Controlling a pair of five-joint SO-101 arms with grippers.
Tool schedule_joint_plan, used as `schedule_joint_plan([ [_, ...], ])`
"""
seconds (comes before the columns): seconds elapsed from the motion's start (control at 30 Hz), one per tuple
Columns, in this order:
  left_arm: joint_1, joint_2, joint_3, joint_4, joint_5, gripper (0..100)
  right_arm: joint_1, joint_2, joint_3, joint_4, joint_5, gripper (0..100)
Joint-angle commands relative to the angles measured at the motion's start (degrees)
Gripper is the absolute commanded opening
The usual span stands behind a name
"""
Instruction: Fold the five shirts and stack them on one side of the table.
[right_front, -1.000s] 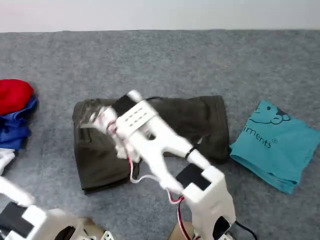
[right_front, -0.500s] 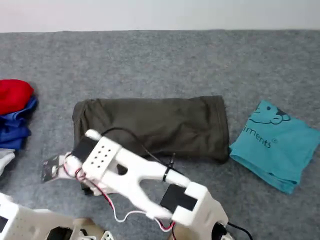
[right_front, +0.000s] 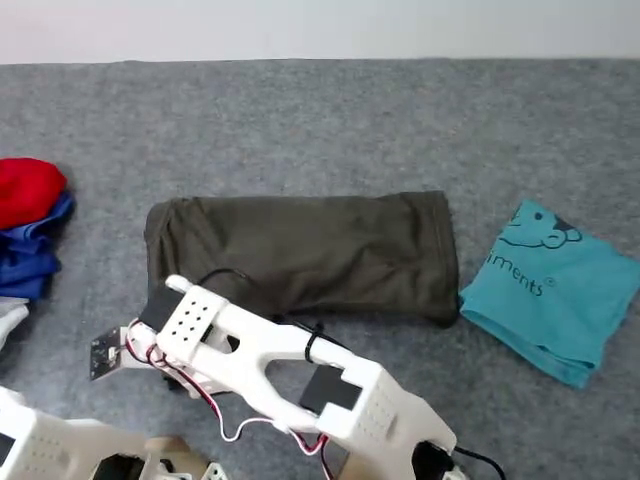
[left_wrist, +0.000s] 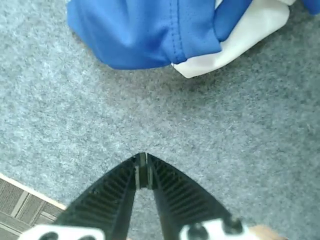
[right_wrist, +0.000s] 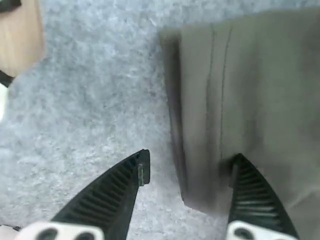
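Covering one olive shirt (right_front: 320, 250) corner, right end effector (right_wrist: 190, 165) gapes astride its edge; left end effector (left_wrist: 142, 172) clenched.

A grey felt mat (right_front: 320, 120) covers the wooden tabletop (right_wrist: 20, 40), pale wall (right_front: 320, 30) behind.

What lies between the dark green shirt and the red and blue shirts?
In the high view, just bare grey mat separates the dark green shirt from the red shirt and blue shirt.
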Motion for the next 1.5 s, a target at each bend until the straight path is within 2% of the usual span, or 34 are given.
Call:
schedule_joint_plan([
  [0.0,-0.4,-0.5,-2.0,-0.9,-0.5,1,0.3,0.5,-0.5,-0.4,1.8,26.3],
  [0.4,-0.4,-0.5,-2.0,-0.9,-0.5,1,0.9,3.1,-0.6,0.0,3.1,25.0],
  [0.57,-0.4,-0.5,-2.0,-0.9,-0.5,1,0.7,3.2,-0.6,0.0,3.1,5.9],
  [0.63,-0.4,-0.5,-2.0,-0.9,-0.5,1,0.8,3.2,-0.6,0.1,3.1,2.2],
  [1.07,-0.4,-0.5,-2.0,-0.9,-0.5,1,1.0,2.9,-1.3,0.3,2.8,1.0],
  [1.47,-0.4,-0.5,-2.0,-0.9,-0.5,1,4.8,3.3,-15.4,5.6,1.0,1.0],
])
